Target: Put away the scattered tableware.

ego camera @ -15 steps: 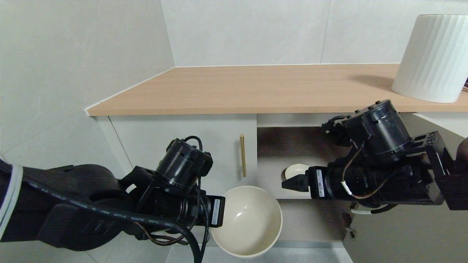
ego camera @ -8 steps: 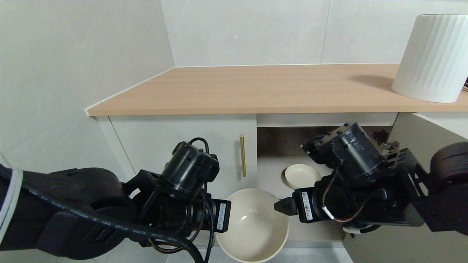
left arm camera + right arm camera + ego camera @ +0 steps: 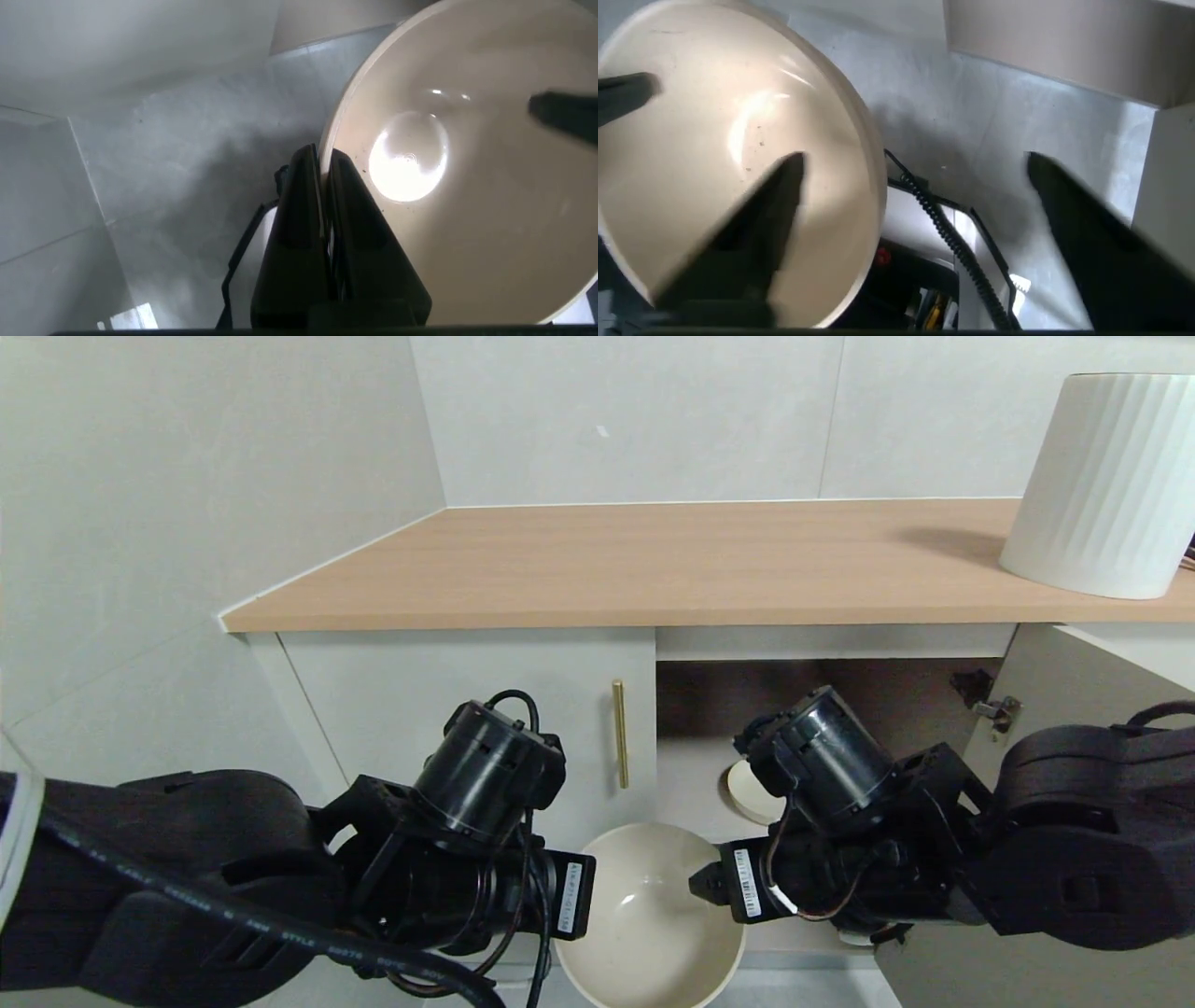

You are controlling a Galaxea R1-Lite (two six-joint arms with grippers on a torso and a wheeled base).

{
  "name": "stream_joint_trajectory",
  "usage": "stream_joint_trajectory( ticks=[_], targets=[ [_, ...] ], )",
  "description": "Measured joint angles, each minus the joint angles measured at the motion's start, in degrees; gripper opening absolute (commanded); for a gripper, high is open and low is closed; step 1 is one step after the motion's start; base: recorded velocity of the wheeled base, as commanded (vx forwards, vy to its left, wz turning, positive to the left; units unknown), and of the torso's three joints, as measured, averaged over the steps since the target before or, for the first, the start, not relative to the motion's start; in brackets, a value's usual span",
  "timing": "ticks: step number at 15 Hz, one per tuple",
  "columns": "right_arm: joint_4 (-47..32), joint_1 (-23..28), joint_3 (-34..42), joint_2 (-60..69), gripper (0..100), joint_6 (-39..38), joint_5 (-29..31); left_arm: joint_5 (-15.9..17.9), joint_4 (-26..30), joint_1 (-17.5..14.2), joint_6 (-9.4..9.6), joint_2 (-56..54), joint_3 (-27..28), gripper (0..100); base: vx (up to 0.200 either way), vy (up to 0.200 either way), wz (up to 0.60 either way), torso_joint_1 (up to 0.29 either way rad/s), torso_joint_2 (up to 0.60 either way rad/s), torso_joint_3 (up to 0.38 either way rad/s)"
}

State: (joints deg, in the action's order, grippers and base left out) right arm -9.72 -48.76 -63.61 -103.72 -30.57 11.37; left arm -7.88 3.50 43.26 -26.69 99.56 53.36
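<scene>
A wooden countertop (image 3: 653,560) ran along the tiled wall, with a white ribbed container (image 3: 1102,485) at its far right. The cabinet (image 3: 691,709) beneath stood with its right door swung open. On the shelf inside I could see a small plate (image 3: 744,791), so I judged one piece was already put away. The cream bowl (image 3: 644,933) was not: it hung in front of the cabinet, outside it and lower than the shelf. My left gripper (image 3: 322,166) was pinched tight on its near rim. My right gripper (image 3: 913,166) was spread wide at the opposite rim, one finger over the bowl's inside and the other outside, gripping nothing. The bowl's trip onto the shelf and closing the door remained, as I read it.
</scene>
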Motion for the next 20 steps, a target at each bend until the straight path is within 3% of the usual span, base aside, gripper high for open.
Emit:
stream_joint_trajectory(
  ticks=[11,12,20],
  targets=[
    [0.01,-0.44,0.24,-0.22,0,0.09,-0.02,-0.09,0.09,-0.02,-0.11,0.39,-0.11,0,0.0,0.0,0.0,0.0,0.0,0.0],
    [0.01,-0.44,0.24,-0.22,0,0.09,0.0,-0.28,0.11,-0.02,-0.07,0.39,-0.11,100,0.0,0.0,0.0,0.0,0.0,0.0],
    [-0.1,-0.44,0.35,-0.39,0,0.12,0.11,-0.49,-0.09,-0.07,-0.46,-0.26,-0.11,100,0.0,0.0,0.0,0.0,0.0,0.0]
  ],
)
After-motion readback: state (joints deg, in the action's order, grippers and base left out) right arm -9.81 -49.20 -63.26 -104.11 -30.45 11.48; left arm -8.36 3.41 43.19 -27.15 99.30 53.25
